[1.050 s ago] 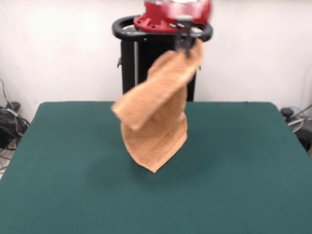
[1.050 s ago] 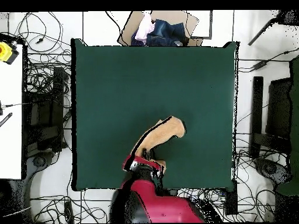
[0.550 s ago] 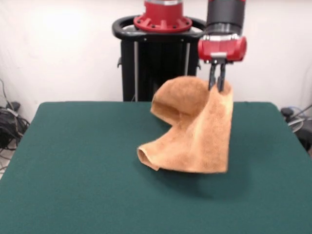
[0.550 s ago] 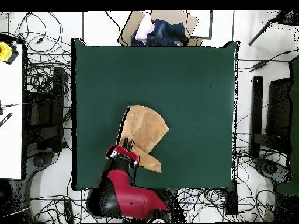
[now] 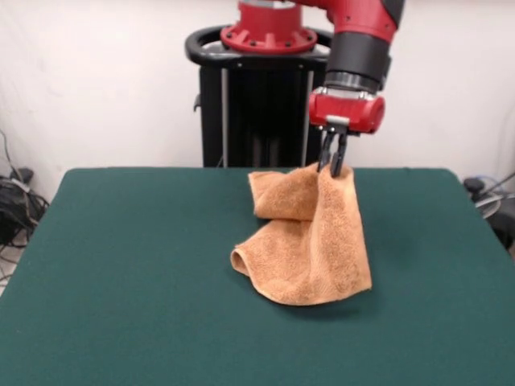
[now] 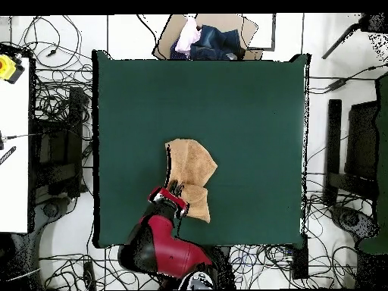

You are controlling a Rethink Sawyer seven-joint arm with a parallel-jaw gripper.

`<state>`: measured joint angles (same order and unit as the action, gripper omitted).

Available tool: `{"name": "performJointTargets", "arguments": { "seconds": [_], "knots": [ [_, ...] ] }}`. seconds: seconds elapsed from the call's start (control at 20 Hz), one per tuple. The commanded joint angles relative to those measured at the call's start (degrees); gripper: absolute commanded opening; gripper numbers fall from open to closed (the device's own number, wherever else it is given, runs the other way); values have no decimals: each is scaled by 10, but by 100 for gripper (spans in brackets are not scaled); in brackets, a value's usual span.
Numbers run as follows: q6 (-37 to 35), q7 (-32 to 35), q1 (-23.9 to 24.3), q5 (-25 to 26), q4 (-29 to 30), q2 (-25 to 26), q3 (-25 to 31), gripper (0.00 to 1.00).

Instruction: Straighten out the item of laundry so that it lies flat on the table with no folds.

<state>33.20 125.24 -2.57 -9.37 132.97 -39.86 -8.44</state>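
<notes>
The item of laundry (image 5: 310, 241) is an orange-tan terry towel, hanging from one pinched top edge and slumping in folds onto the table (image 5: 121, 281). Its lower part rests on the green felt with a rolled fold at the left. My gripper (image 5: 331, 165) points down at a slant and is shut on the towel's top edge. In the overhead view the towel (image 6: 191, 167) lies crumpled just beyond the red gripper (image 6: 176, 189), near the table's (image 6: 250, 106) bottom edge.
A cardboard box with clothes (image 6: 206, 38) sits past the table's top edge in the overhead view. Cables and dark stands surround the table on both sides. A white desk (image 6: 14, 144) stands at the left.
The gripper has come down and shifted a little left in the front view, still holding the towel. The towel has settled lower, with more of it now resting on the table.
</notes>
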Motion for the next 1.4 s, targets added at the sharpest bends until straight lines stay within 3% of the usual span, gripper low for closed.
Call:
{"name": "performJointTargets", "arguments": {
  "seconds": [0.05,0.65,0.95,1.4],
  "knots": [
    [-8,76,-23,-63,-61,39,-6,0],
    [16,110,-49,-124,-117,99,30,0],
    [4,135,-55,-146,-129,106,53,0],
    [-38,149,-111,-255,-132,84,69,0]
  ]
}}
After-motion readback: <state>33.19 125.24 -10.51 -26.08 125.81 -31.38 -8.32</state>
